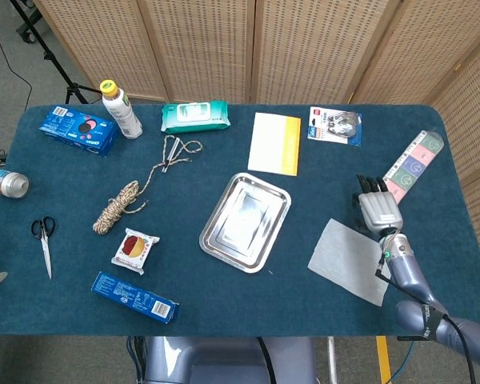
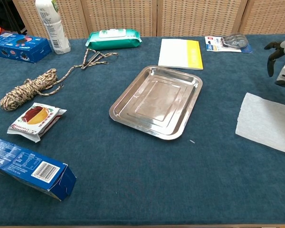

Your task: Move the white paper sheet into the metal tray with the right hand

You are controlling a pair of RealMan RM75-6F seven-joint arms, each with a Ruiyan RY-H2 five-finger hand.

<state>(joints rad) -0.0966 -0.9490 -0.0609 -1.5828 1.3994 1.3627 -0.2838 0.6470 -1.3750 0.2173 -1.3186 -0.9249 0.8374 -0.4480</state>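
Now, bare metal tray (image 1: 245,221), white paper sheet (image 1: 348,260) beside it, right robot hand (image 1: 378,210) above, fingers spread, holding nothing.

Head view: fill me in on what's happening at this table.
The robot's right hand hovers over the far right edge of the white paper sheet, fingers apart and holding nothing. The sheet lies flat on the blue table, to the right of the empty metal tray. No left hand shows. The move into the tray has not begun.

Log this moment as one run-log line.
phase: approach | right hand: open, above white paper sheet, no contact | metal tray: empty | left hand: not in view
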